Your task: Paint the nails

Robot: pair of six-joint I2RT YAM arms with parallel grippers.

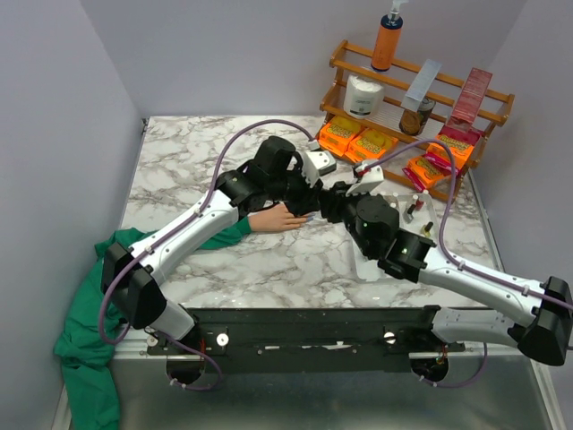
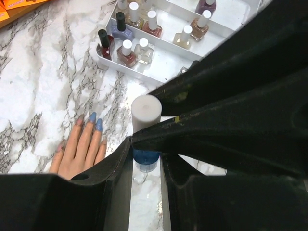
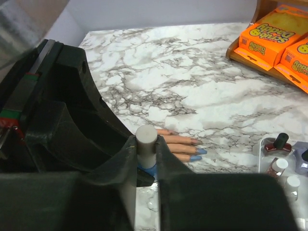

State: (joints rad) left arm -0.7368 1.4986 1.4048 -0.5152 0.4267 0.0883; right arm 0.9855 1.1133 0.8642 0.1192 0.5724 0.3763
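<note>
If you pull the white cap (image 2: 147,113) crooked, the blue polish bottle (image 2: 145,158) may slip and spill on the fake hand (image 1: 279,218) just left of it, whose nails (image 2: 95,120), some already blue, lie on the worktop (image 1: 179,170). Your left end effector (image 2: 144,166) clamps the bottle, the right end effector (image 3: 147,154) the cap; both arms bend inward and meet.

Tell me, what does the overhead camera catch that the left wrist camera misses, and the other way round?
The overhead view but not the left wrist view: the green sleeve hanging off at the left, and the wooden rack with its orange pump bottle. The left wrist view but not the overhead view: the blue polish bottle with its white cap, gripped in the left pincer. Both: the fake hand lying flat on the marble table, and the tray of polish bottles.
</note>
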